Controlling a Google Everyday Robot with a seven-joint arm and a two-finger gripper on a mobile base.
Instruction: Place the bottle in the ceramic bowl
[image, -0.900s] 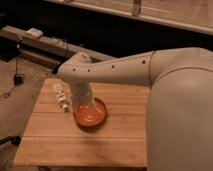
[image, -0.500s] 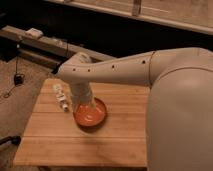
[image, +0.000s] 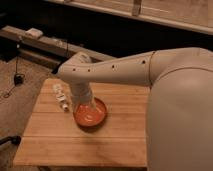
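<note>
Reaching in from the right in the camera view, the pale arm (image: 115, 70) bends down at its wrist so that the gripper (image: 85, 106) sits over the left part of the ceramic bowl (image: 96, 118); whether it is apart or together cannot be told. The bottle (image: 61, 97) lies on the wooden table (image: 100, 145), just left of the bowl, outside it.

Masking most of the gripper (image: 85, 106) behind the wrist, just above the ceramic bowl (image: 99, 119), and covering its back-left rim. Blurring the bottle (image: 61, 97) label past reading. Cropping the arm (image: 115, 72) at the right edge, blocking the wooden table (image: 60, 145) there.
</note>
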